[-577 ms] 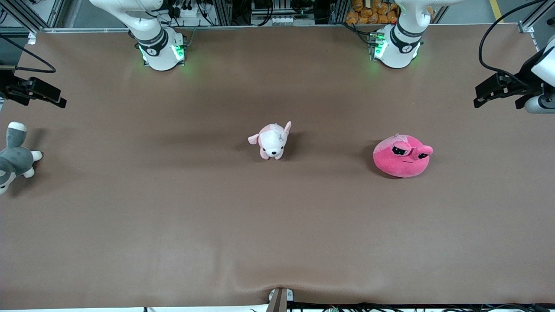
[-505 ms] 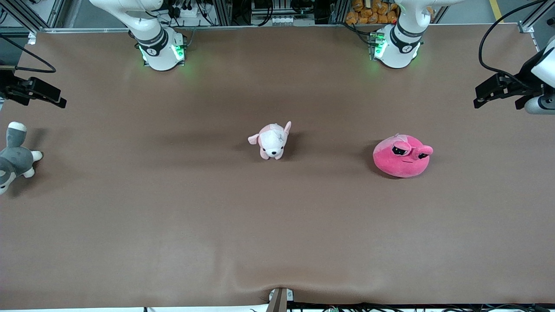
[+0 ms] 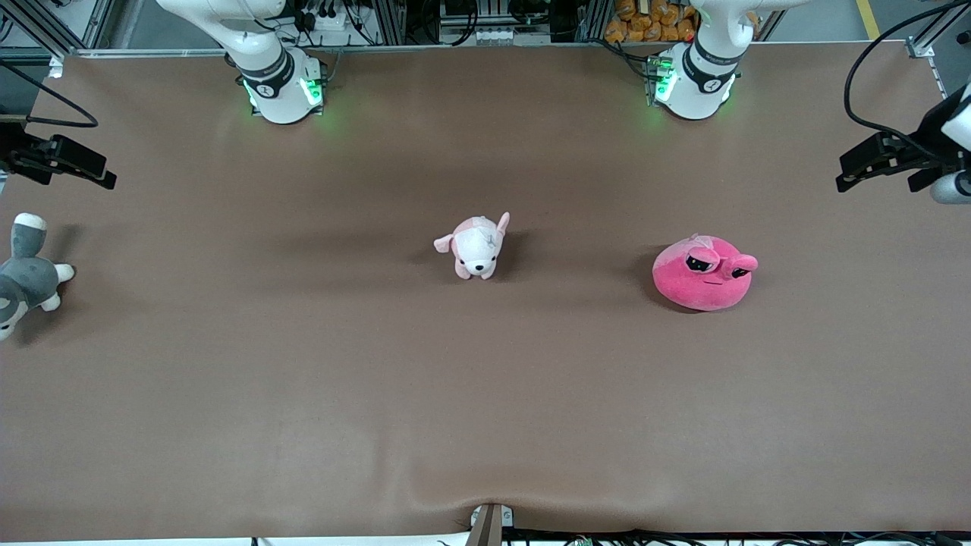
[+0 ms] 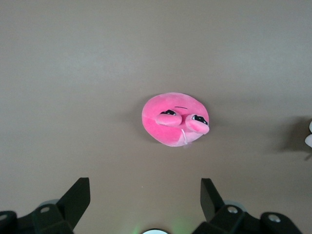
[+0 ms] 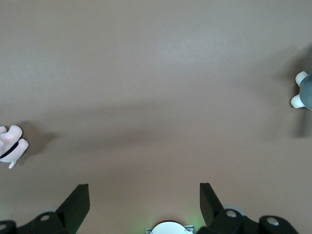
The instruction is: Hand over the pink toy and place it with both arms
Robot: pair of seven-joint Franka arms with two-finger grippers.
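The pink toy [image 3: 702, 273], a round hot-pink plush with two bulging black eyes, lies on the brown table toward the left arm's end. It also shows in the left wrist view [image 4: 175, 119], apart from the fingers. My left gripper [image 3: 853, 171] hangs high over the table's edge at the left arm's end, open and empty [image 4: 145, 184]. My right gripper [image 3: 91, 171] hangs high over the right arm's end of the table, open and empty [image 5: 144, 189].
A pale pink-and-white puppy plush [image 3: 476, 246] stands mid-table, seen in part in the right wrist view [image 5: 9, 144]. A grey-and-white plush animal [image 3: 23, 280] lies at the right arm's end. The brown table cover [image 3: 455, 394] has a ripple near its front edge.
My left gripper has shifted slightly outward toward the left arm's end of the table. The right gripper and the toys have not moved.
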